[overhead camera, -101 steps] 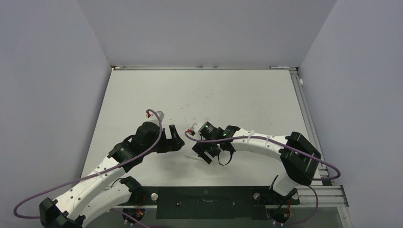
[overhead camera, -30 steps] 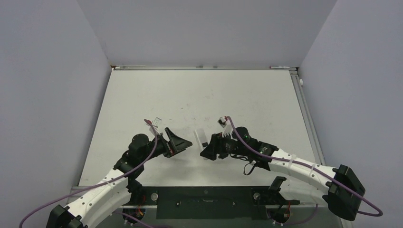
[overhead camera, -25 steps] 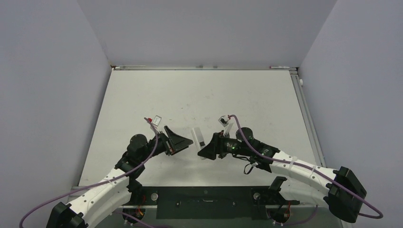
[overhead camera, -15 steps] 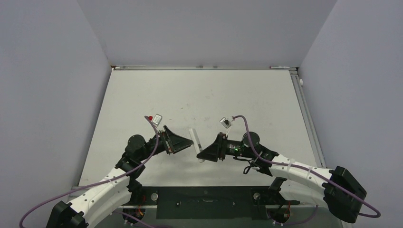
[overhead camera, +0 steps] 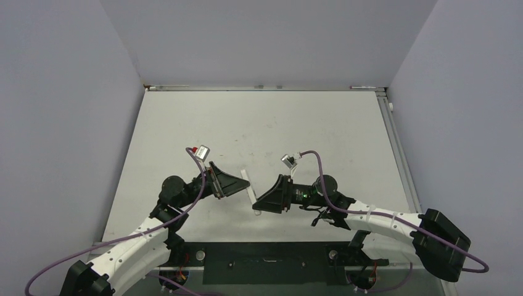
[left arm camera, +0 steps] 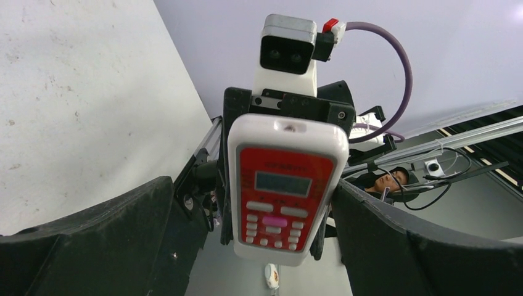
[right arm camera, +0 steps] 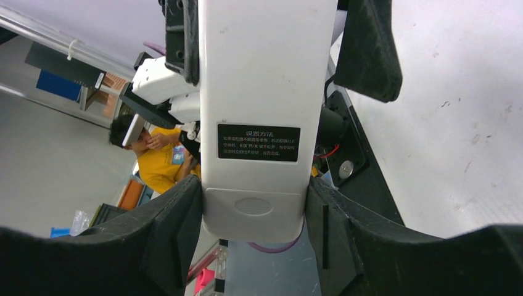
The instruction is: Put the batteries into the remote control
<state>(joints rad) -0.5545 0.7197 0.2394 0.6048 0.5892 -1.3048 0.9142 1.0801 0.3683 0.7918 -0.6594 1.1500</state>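
The remote control [overhead camera: 250,190] is held up off the table between the two grippers, seen edge-on from above. My right gripper [right arm camera: 253,203] is shut on its lower end. The right wrist view shows its plain white back [right arm camera: 259,92] with a black label and the closed battery cover. The left wrist view shows its red button face [left arm camera: 282,191]. My left gripper [left arm camera: 253,203] is open, its fingers [left arm camera: 105,240] standing either side of the remote's upper end; I cannot tell whether they touch it. The batteries are out of view.
The black base plate [overhead camera: 265,262] runs along the near edge. Walls close in the table on the left, back and right.
My right gripper lifted the remote off the table, turned it up on its long edge and carried it left. My left gripper rose, stayed wide open and now faces the remote's front.
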